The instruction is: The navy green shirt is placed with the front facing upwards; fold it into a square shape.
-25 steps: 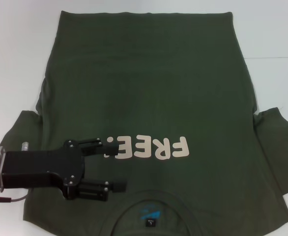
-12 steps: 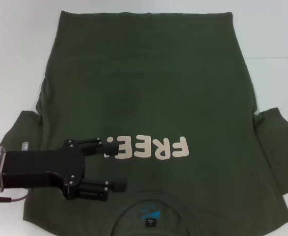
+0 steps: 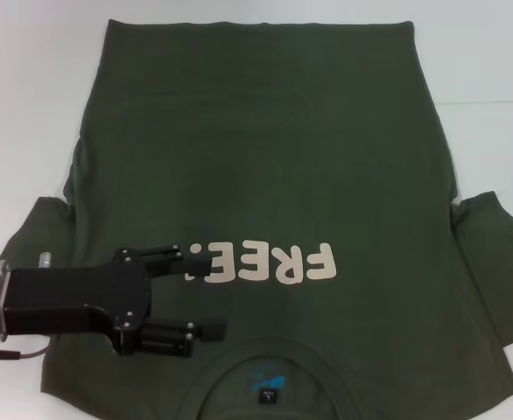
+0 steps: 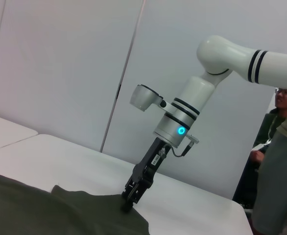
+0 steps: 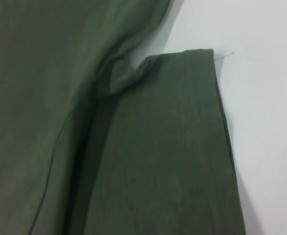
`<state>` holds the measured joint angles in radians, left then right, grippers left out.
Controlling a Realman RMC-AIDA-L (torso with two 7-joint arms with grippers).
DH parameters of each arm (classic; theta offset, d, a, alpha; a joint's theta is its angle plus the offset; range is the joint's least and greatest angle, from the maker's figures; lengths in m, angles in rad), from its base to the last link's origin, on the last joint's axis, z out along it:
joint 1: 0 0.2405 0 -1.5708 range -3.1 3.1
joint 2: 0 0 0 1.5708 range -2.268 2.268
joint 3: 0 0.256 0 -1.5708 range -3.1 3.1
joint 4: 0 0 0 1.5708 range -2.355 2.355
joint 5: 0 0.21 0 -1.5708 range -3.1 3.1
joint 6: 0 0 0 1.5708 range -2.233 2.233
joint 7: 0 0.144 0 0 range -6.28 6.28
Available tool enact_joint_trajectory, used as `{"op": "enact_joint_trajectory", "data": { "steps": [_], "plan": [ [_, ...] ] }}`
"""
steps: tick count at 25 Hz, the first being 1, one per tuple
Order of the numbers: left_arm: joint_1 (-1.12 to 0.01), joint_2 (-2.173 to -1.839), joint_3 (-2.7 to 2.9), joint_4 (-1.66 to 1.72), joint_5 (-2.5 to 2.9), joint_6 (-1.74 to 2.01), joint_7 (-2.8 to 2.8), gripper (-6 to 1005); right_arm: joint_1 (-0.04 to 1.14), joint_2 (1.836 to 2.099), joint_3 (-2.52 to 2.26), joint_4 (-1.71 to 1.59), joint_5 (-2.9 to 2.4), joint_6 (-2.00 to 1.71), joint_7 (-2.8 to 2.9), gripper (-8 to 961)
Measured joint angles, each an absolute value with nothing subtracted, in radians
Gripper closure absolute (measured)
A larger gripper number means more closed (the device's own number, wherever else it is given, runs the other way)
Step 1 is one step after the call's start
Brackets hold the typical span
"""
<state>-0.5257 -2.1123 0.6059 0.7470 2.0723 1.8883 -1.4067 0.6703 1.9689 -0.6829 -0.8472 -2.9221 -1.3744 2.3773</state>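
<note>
navy green shirt [image 3: 265,175] flat on white table [image 3: 29,105] | left end effector [image 3: 206,295] released above chest | right end effector [image 4: 129,201] closing on sleeve

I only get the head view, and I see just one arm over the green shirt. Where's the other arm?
Observer: The left wrist view shows the right tool lowered onto the edge of the navy green shirt.
Operator: Is anybody nearby?
Observer: Yes, a person with glasses is beyond the table, past the right arm.
Operator: Is the sleeve lying flat?
Observer: The right wrist view shows the sleeve lying flat, with a small pucker at the armpit.
</note>
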Motion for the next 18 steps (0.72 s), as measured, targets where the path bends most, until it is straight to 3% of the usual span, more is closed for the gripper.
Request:
{"op": "enact_joint_trajectory", "data": {
  "steps": [7,18],
  "plan": [
    [-0.526,-2.112,0.606,0.747,2.072,1.888,-1.407,82,0.683,1.969,-0.687,-0.849,-2.924,-1.382,2.387,587],
    [-0.526,-2.111,0.606,0.747,2.072,1.888,-1.405,82,0.684,1.965,-0.695,-0.859,-2.929,-1.393,2.387,828]
  ]
}}
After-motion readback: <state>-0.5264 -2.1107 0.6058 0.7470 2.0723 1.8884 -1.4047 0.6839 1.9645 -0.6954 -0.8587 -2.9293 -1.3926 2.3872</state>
